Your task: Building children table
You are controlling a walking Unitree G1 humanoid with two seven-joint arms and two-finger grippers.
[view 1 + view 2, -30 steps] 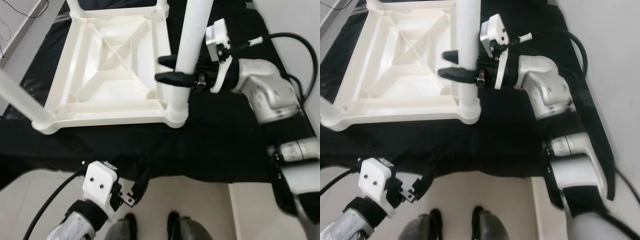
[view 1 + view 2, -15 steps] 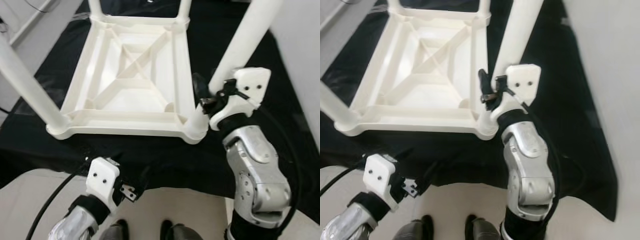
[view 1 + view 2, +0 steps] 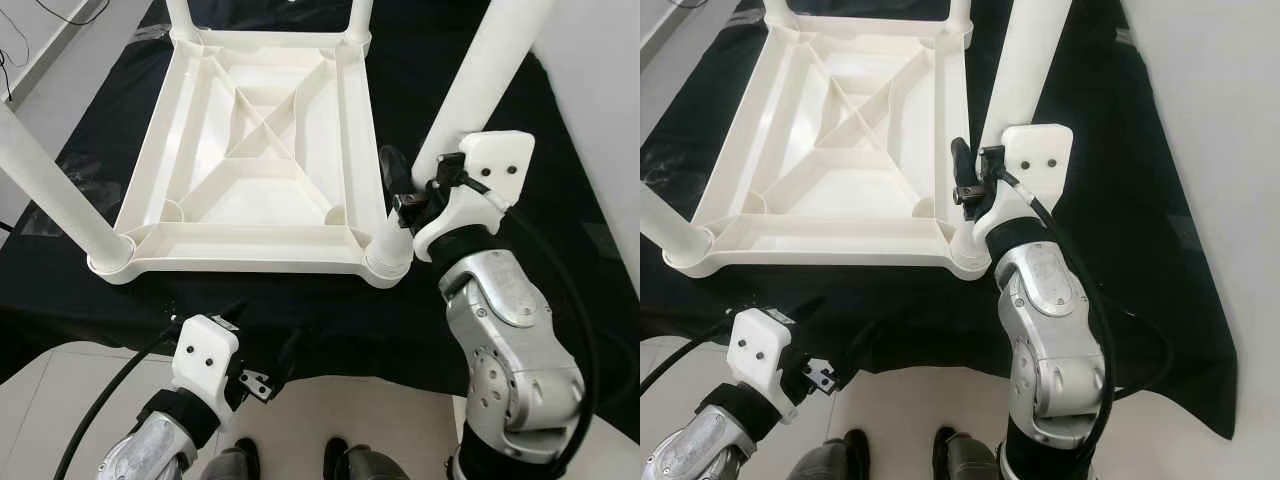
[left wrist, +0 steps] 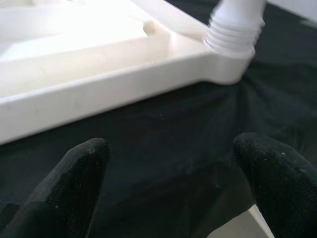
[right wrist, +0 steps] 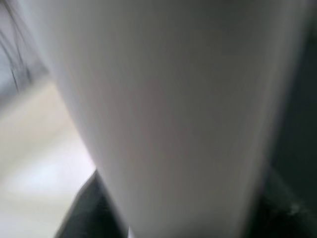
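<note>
Children's table (image 3: pixel 265 150) lies upside down on the black cloth (image 3: pixel 420 300) before you, legs up. Your right end effector (image 3: pixel 405 195) is clamped around the near-right leg (image 3: pixel 480 90), just above its corner socket. Your left end effector (image 4: pixel 173 188) hangs spread open, empty, near the cloth's front edge.

A white plastic table top (image 3: pixel 265 150) lies upside down on a black cloth, ribbed underside up with a cross brace. White round legs stand in its corners; the near right leg (image 3: pixel 470 110) leans outward from its socket
</note>
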